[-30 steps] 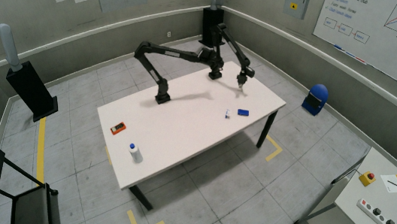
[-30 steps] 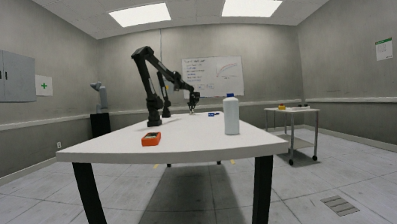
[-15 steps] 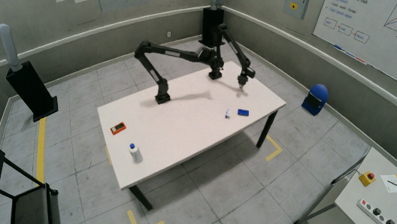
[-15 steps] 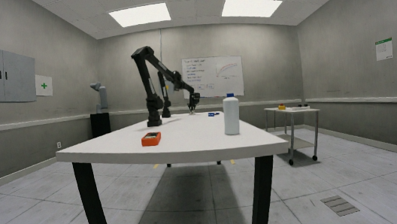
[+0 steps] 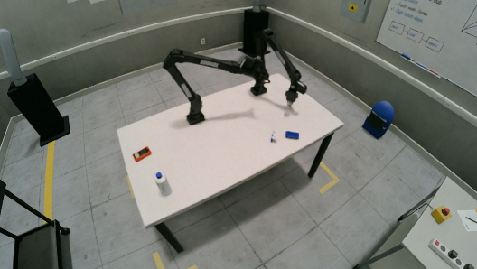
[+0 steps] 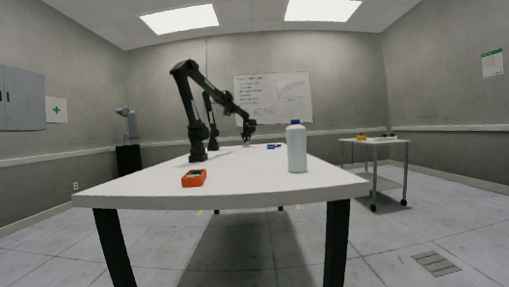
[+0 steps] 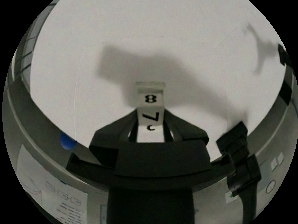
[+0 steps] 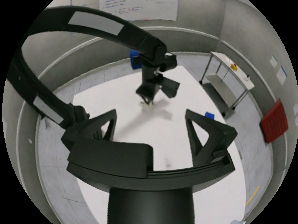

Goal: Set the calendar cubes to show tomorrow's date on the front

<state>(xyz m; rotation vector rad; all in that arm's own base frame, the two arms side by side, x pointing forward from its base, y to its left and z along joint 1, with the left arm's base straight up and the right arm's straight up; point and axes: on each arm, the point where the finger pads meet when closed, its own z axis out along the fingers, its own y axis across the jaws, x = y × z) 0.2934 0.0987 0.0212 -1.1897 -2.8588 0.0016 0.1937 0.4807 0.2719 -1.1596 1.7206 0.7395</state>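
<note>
The jaws of the left gripper (image 5: 290, 102) (image 6: 247, 143) (image 7: 151, 119) (image 8: 146, 103) are found closed on a white number cube (image 5: 289, 105) (image 7: 150, 116), its opposite sides pinched. The grip is judged to be so placed that the numbered faces are left uncovered and the cube can be turned or set down. The jaws of the right gripper (image 5: 266, 78) (image 7: 228, 148) (image 8: 151, 119) are spread wide with nothing between them; it is held above the table (image 5: 203, 149) (image 6: 231, 185) (image 7: 200, 30) (image 8: 175, 135), pointed toward the other, presumably in readiness for a handover or a second cube. On the held cube, black digits are noted: an 8 and a 7, both lying sideways in the left wrist view, with part of a further mark nearer the palm. The day's date and the month's name cannot be read, and the calendar's tray cannot be positively identified. Farther out, a blue block (image 5: 292, 134) and a small white-and-blue item (image 5: 274, 137) are seen side by side, apart, near the table's long edge; their identity is not established. An orange meter (image 5: 142, 153) (image 6: 194, 178) and a white bottle (image 5: 163, 184) (image 6: 296, 148) are located well away, at the opposite end.

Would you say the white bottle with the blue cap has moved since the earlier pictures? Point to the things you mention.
No. The white bottle (image 5: 163, 185) (image 6: 296, 149) stands at the same spot by the table's (image 5: 199, 158) (image 6: 231, 185) near edge in the top view.
</note>
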